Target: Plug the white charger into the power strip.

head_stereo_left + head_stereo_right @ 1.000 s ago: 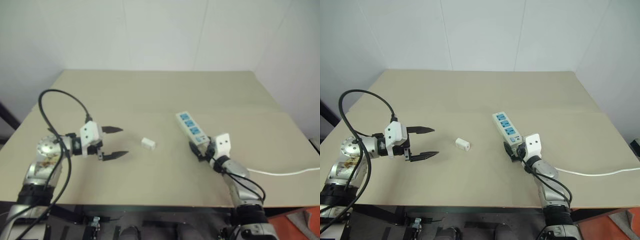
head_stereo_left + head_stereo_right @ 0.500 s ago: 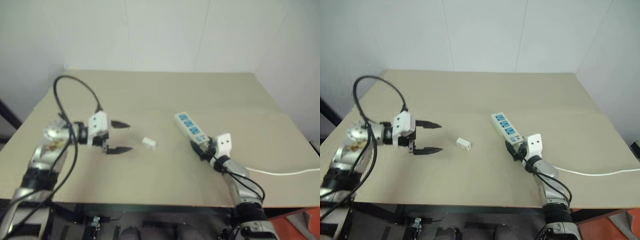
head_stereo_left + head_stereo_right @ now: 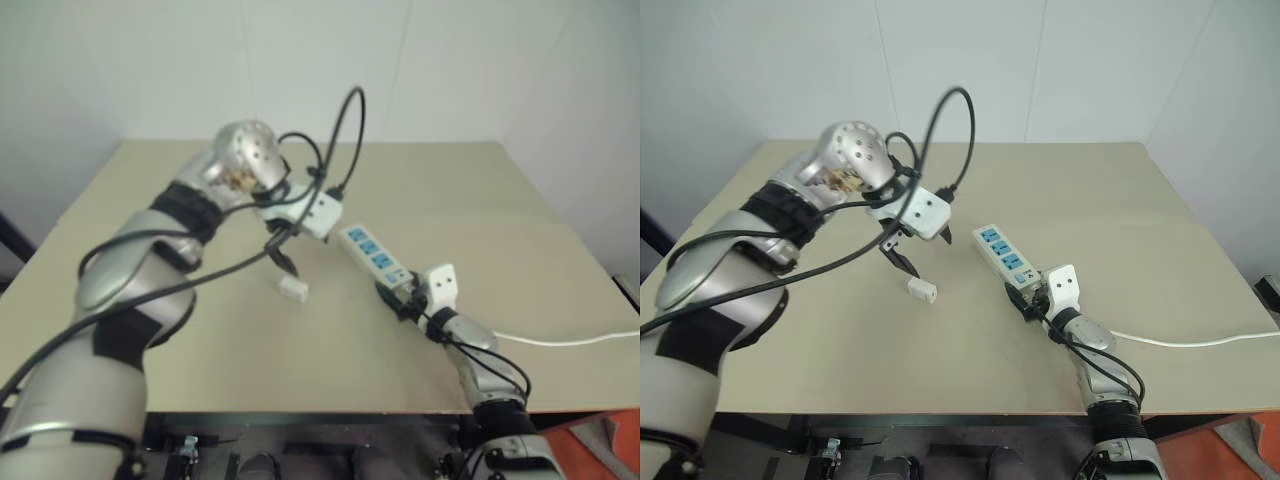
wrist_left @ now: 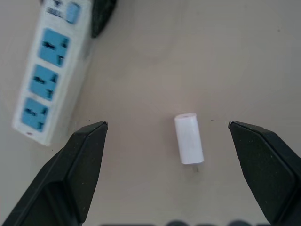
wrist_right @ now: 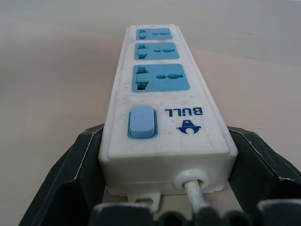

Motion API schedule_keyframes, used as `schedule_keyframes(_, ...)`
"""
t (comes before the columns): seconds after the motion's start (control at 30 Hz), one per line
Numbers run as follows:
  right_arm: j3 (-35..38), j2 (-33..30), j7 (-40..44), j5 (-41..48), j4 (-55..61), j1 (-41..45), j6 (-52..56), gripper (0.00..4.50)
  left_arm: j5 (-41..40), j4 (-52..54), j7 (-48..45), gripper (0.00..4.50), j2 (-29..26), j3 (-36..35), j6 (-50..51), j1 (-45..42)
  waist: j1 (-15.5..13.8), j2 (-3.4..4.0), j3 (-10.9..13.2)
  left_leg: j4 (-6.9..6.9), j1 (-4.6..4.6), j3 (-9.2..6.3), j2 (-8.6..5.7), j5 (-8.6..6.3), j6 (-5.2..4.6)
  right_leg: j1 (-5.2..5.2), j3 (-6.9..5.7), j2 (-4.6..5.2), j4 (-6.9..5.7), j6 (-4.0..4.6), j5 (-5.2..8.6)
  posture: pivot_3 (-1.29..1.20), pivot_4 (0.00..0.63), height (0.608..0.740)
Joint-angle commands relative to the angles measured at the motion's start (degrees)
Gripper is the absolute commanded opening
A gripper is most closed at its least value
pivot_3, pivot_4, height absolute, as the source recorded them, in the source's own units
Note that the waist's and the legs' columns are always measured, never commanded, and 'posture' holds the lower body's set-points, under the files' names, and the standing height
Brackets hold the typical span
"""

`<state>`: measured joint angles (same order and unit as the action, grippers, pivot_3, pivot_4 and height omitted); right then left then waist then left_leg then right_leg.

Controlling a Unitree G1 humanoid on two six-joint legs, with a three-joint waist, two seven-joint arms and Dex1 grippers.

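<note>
Since a second ago the left arm has swung up from the table's left side and across toward the middle, and its end effector now points steeply down over the charger, fingers spread wide and holding nothing. From the left wrist, the charger lies flat on the table between the two black fingertips, nearer one of them and touching neither. Its long axis runs across the line joining the fingertips. A small dark mark shows at one short end; whether that is its prongs is too small to tell.

The right end effector has not moved: it lies level at the cord end of the strip, one finger against each long side, clasping it. The strip's long axis runs straight away from this end effector, toward the table's middle and the left end effector, sockets facing up: a blue switch nearest the fingers, then three blue sockets in a row. The cord leaves the strip between the fingers and is partly hidden under the right arm before running off the table's right edge. Strip and charger lie apart.
</note>
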<state>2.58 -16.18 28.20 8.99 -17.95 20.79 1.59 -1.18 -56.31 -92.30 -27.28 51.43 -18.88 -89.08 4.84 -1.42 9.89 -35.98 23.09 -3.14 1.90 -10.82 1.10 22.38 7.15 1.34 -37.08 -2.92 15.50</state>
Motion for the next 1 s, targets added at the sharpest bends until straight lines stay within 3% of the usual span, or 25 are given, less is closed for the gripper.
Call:
schedule_keyframes(0.03, -0.75, -0.24, -0.8, -1.16, -0.41, -2.03, 2.55, 3.42, 4.59, -6.26, -0.2, 4.5, 3.7, 2.24, -2.36, -3.1, -0.08, -0.01, 0.01, -0.02, 0.05, -0.01, 0.0, 0.0, 0.0, 0.03, 0.0, 0.0, 0.01, 0.0, 0.0, 0.0, 0.15, 0.74)
schedule_keyframes(0.3, -2.02, 0.55, -2.36, -2.46, -1.27, -1.07, 2.85, 3.42, 17.35, -14.3, 1.14, 4.5, 12.7, -0.05, 0.82, -1.95, -0.23, -0.05, 0.03, -0.06, 0.09, 0.0, -0.02, -0.01, -0.01, 0.08, 0.02, 0.0, -0.01, -0.01, 0.0, 0.0, 0.15, 0.74)
schedule_keyframes(1.0, -3.2, 1.72, -4.1, -2.91, -0.19, -2.73, 2.62, 3.42, 35.99, -19.27, 8.82, 4.5, 19.61, -1.83, 1.23, 1.74, 0.59, -0.05, 0.02, -0.06, 0.08, -0.05, -0.03, -0.01, -0.01, 0.05, 0.01, 0.0, -0.02, -0.02, 0.01, 0.0, 0.15, 0.74)
